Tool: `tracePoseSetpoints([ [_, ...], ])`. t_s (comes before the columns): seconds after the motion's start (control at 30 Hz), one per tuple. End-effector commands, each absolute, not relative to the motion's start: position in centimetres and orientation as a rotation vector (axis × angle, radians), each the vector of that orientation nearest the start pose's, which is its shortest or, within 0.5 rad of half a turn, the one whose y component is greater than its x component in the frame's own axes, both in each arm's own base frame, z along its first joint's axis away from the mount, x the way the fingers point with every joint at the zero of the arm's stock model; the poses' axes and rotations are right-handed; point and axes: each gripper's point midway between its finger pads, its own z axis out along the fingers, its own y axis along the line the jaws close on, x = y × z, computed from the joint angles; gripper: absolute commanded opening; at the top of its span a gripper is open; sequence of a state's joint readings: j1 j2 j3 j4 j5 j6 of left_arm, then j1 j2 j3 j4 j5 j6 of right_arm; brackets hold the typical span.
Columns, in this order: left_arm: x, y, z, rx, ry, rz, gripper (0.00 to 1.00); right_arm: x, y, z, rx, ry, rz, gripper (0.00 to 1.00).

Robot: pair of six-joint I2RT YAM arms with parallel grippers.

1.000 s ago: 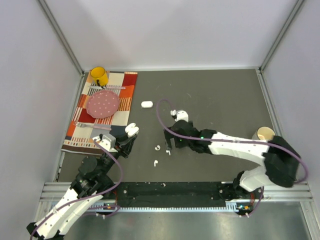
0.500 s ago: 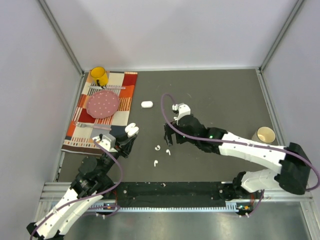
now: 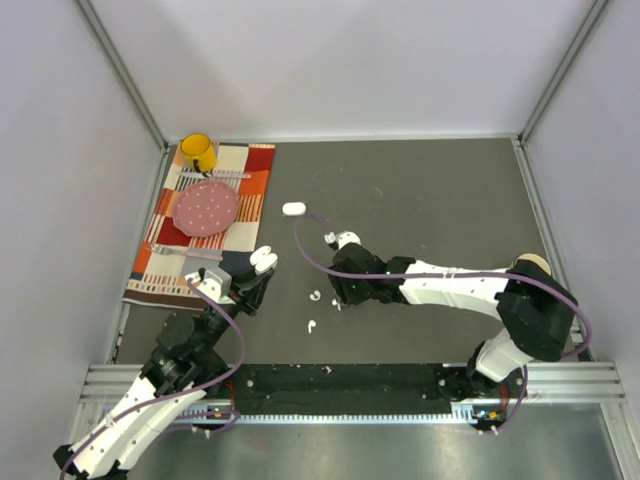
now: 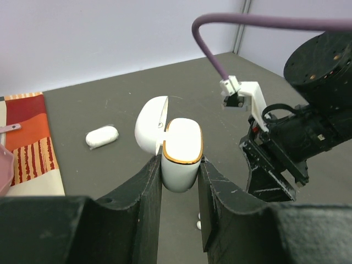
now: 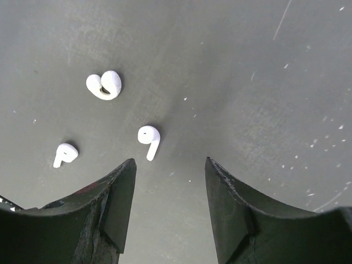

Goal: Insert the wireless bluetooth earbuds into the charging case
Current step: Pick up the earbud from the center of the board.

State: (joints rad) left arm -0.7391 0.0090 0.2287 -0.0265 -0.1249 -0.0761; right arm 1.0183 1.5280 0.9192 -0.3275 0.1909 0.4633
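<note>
My left gripper (image 4: 180,168) is shut on the body of an open white charging case (image 4: 181,149) with a gold rim, its lid (image 4: 149,124) tipped back to the left. The top view has that case (image 3: 263,261) left of centre. Three tiny white earbuds (image 3: 315,296) lie loose on the dark table. Seen from the right wrist, one earbud (image 5: 148,137) lies just beyond the left fingertip, another (image 5: 65,154) further left, and a third (image 5: 104,85) beyond them. My right gripper (image 5: 170,160) hovers over the table, open, with nothing between its fingers; in the top view it (image 3: 338,293) sits beside the earbuds.
A second, closed white case (image 3: 293,209) lies further back on the table, also seen from the left wrist (image 4: 102,136). At the left a striped placemat (image 3: 255,185) carries a pink plate (image 3: 206,208) and a yellow mug (image 3: 197,152). A beige cup (image 3: 530,266) stands at the right.
My right arm has swung its wrist lower and to the left, over the earbuds, and its jaws have narrowed. The left arm and the case have not moved.
</note>
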Motion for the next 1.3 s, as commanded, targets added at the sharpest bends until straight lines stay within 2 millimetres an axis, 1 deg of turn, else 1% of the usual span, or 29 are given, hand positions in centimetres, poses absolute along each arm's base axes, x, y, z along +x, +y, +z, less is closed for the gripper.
tracePoseSetpoints([
  [0.0, 16.5, -12.3, 28.5, 0.263, 1.153, -0.647, 0.0, 20.3, 32.6, 6.7, -0.635, 2.438, 0.482, 0.53],
  [0.07, 16.6, -12.3, 28.4, 0.261, 1.159, -0.647, 0.0, 20.2, 33.0, 6.2, -0.641, 2.448, 0.491, 0.53],
  [0.27, 16.8, -12.4, 28.0, 0.252, 1.166, -0.65, 0.0, 20.2, 33.8, 6.0, -0.656, 2.444, 0.521, 0.53],
  [0.5, 16.9, -12.4, 28.0, 0.25, 1.166, -0.647, 0.0, 20.4, 34.3, 5.1, -0.665, 2.463, 0.511, 0.53],
  [0.77, 16.9, -12.1, 28.0, 0.254, 1.169, -0.626, 0.0, 20.4, 34.2, 4.1, -0.653, 2.487, 0.482, 0.51],
  [0.93, 16.9, -12.2, 27.9, 0.254, 1.171, -0.631, 0.0, 20.4, 34.2, 3.5, -0.657, 2.498, 0.47, 0.49],
  [1.03, 16.9, -12.2, 27.9, 0.253, 1.173, -0.632, 0.0, 20.4, 34.3, 3.4, -0.657, 2.5, 0.466, 0.48],
  [1.13, 16.9, -12.2, 27.9, 0.253, 1.173, -0.63, 0.0, 20.5, 34.2, 3.2, -0.657, 2.5, 0.455, 0.44],
  [1.27, 17.0, -12.2, 27.9, 0.25, 1.174, -0.631, 0.0, 20.5, 34.1, 3.1, -0.661, 2.505, 0.451, 0.43],
])
